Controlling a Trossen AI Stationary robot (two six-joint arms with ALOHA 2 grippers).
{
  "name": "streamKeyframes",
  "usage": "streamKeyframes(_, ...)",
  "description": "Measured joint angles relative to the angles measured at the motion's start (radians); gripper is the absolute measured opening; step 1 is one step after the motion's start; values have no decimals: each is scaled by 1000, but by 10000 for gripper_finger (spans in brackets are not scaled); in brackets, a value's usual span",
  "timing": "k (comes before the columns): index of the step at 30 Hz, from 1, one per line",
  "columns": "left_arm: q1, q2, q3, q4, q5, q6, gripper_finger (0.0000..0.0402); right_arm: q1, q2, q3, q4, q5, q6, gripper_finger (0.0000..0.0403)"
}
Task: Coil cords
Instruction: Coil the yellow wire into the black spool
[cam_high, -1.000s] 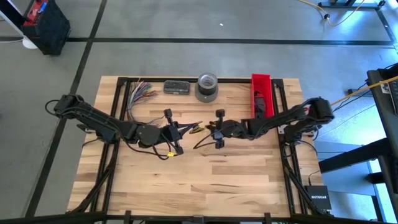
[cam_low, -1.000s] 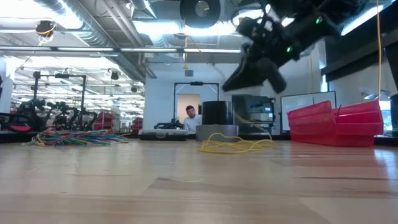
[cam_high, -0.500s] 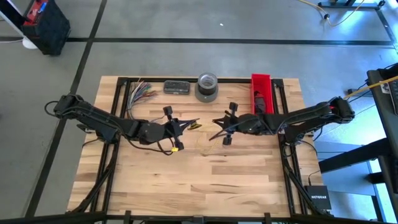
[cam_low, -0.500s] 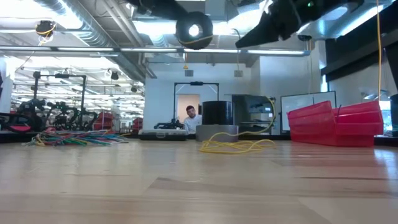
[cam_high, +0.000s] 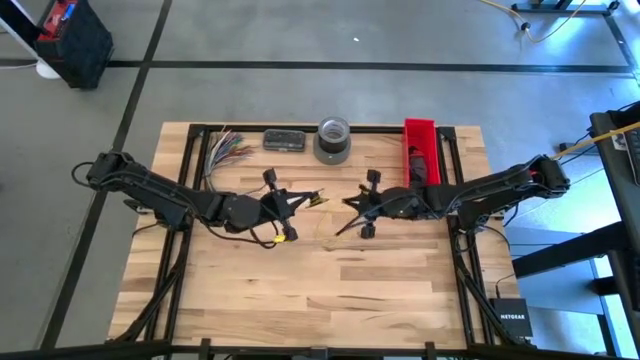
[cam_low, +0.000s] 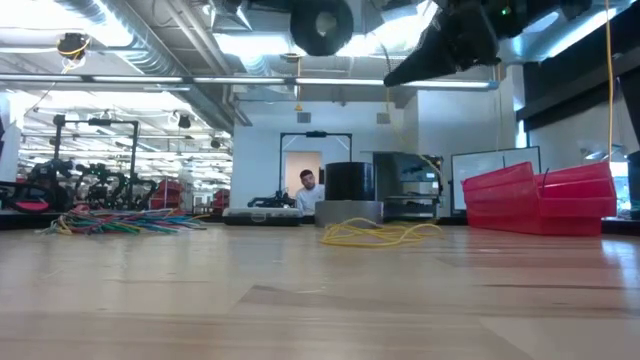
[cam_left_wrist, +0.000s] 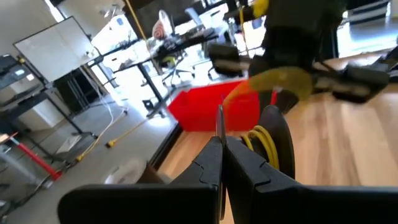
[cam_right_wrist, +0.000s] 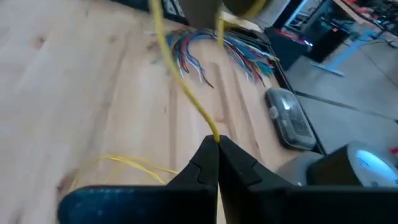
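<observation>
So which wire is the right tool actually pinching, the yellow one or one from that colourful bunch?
The thin yellow wire, clamped in the shut right tool; the multicoloured bunch lies untouched farther off.

1. You get even, bright overhead light on the pale wooden desk (cam_high: 320, 280) in the high view, with only soft shadows under the arms.
2. In the low view, ceiling strip lights (cam_low: 250, 45) glare white, leaving the arms overhead as dark silhouettes.
3. Your left wrist view is mostly sharp, only the near right arm and yellow wire smeared.
4. In the right wrist view, the fan of multicoloured wires (cam_right_wrist: 217, 53) looks soft.
</observation>
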Motion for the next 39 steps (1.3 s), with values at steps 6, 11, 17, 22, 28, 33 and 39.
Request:
streamKeyframes(6,-32,0,0,16,0,30,1,-16,18,0,-5,204,-17,3)
streamKeyframes(11,-21,1,0,20,-8,33,1,1,19,0,18,73,-20,2)
streamKeyframes(17,13,1,0,-28,-11,-4,1,55,19,0,192,-9,-51,2)
streamKeyframes(22,36,14,0,-14,-12,-27,1,74,42,1,283,-102,-49,2)
streamKeyframes(28,59,30,0,78,-11,-13,1,58,181,0,404,-140,-85,2)
streamKeyframes(33,68,30,0,129,-13,4,1,30,283,18,453,-143,-103,2)
streamKeyframes(39,64,30,0,119,-10,15,1,18,337,63,441,-121,-106,2)
